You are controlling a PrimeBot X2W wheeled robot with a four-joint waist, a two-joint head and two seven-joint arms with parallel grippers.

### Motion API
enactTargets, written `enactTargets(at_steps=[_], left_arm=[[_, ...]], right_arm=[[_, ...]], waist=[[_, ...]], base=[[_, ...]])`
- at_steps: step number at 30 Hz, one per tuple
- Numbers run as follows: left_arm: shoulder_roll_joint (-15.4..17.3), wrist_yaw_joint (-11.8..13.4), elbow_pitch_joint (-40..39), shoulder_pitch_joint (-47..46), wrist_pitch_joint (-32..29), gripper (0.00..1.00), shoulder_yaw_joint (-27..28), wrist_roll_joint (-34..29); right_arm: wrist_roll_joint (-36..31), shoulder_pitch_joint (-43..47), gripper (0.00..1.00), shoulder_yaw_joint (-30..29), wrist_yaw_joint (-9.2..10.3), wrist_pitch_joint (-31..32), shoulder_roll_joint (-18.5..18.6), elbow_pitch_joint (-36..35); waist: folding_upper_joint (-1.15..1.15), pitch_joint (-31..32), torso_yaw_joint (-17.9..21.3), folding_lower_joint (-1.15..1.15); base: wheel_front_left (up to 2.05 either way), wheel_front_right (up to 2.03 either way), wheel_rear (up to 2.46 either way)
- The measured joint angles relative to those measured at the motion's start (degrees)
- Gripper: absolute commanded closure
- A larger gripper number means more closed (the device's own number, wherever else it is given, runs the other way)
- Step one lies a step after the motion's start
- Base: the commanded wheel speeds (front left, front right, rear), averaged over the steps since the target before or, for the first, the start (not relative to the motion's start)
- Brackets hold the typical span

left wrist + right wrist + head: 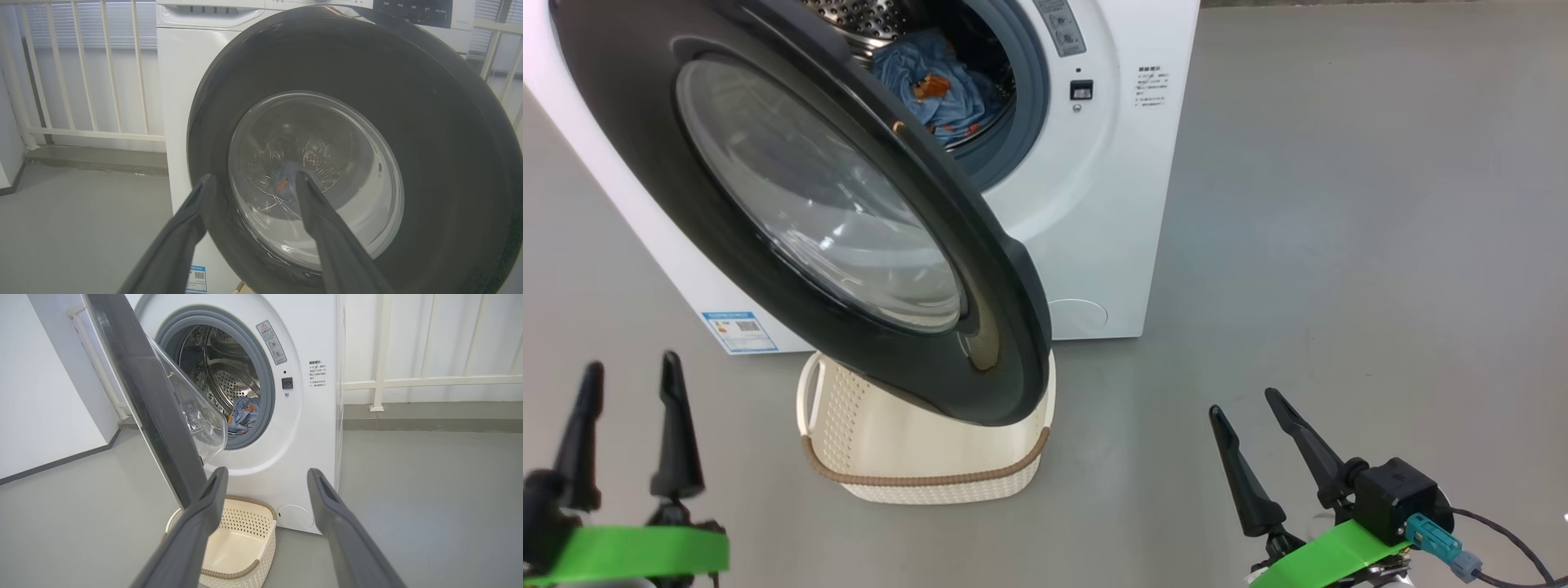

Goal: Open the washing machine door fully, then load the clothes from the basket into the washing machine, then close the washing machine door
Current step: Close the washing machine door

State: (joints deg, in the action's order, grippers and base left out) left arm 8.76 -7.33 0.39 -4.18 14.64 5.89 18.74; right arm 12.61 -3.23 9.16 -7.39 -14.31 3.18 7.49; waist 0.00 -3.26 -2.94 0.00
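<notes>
The white washing machine (1094, 204) stands ahead with its round black door (629, 139) swung partway out over the cream basket (915, 457). Light blue clothes (939, 86) with orange figures lie inside the steel drum, also seen as clothes (244, 414) past the door's glass bowl (196, 412). The basket (237, 543) on the floor looks bare inside. My left gripper (629, 376) is open at the lower left, facing the door's outer face (441, 143). At the lower right my right gripper (1245, 400) is open with nothing in it, short of the machine.
Grey floor (1339, 245) spreads to the right of the machine. A pale railing (81, 81) and a low step run behind the machine on both sides. A white wall (45, 396) stands at the left in the right wrist view.
</notes>
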Motion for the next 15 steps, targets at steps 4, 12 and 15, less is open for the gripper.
enactTargets(at_steps=[4, 12, 15], left_arm=[[-0.91, 0.0, -0.03, 2.16, 0.0, 0.0, 0.07, -4.1], [-3.39, 0.0, -0.15, 6.99, 0.0, 0.0, 0.12, -7.16], [-3.98, 0.0, -0.11, 8.26, 0.0, 0.0, -0.2, -7.94]], right_arm=[[-0.11, 0.03, 0.0, -0.03, 0.0, 0.0, 0.0, -0.34], [-0.53, 1.1, 0.0, -0.48, 0.0, 0.0, -0.01, -1.23], [-1.19, 1.1, 0.0, -0.48, 0.0, 0.0, -0.02, -1.41]], waist=[[0.0, 0.01, 0.37, 0.0], [0.0, 0.24, 0.89, 0.0], [0.0, 0.29, 1.07, 0.0]], base=[[0.0, 0.0, 0.0], [0.0, 0.0, 0.0], [0.0, 0.0, 0.0]])
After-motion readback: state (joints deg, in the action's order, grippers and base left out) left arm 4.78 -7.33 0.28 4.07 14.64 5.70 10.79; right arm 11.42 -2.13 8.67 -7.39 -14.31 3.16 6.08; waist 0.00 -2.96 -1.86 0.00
